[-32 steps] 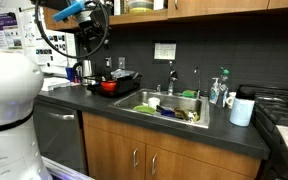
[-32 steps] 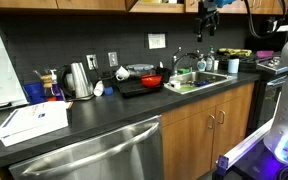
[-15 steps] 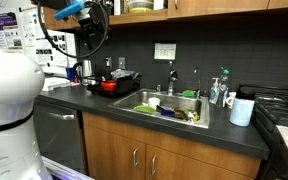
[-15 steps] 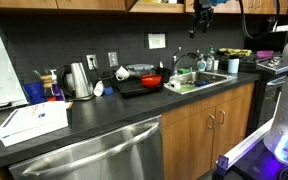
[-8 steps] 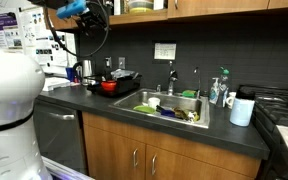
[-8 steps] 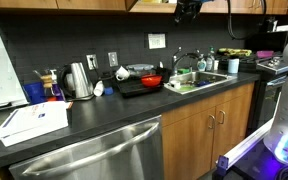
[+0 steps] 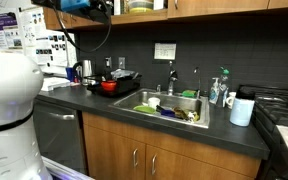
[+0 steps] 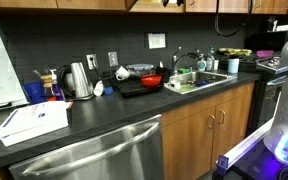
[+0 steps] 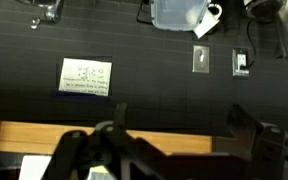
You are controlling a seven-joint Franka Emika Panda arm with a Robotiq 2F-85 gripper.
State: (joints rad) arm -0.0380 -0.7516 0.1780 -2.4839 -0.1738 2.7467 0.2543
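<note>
up at the top left edge of the frame in an exterior view: the end effector [image 7: 82,5], with a blue part, partly cut off, in front of the light brown wooden upper cabinets [image 7: 214,8]. at the top edge, right of centre, in an exterior view: end effector [image 8: 174,3] only as a dark sliver against the cabinets.

across the bottom of the wrist view: end effector [image 9: 169,150] with dark fingers [image 9: 84,150] spread wide apart, clamped on nothing, touching nothing. behind the fingers, lower left: a strip of the wooden upper cabinets [image 9: 14,140], the nearest thing. above that strip: black tiled wall [image 9: 154,105] with a white rectangular paper notice [image 9: 87,76] left of centre and two white wall sockets [image 9: 201,58] toward the upper right.

low in both exterior views, well apart from the end effector: dark grey surface [image 7: 94,106] with a round red pot [image 7: 108,87] on a black dish rack, left of a steel sink [image 7: 130,101]; red pot [image 8: 151,80] near mid-frame.
</note>
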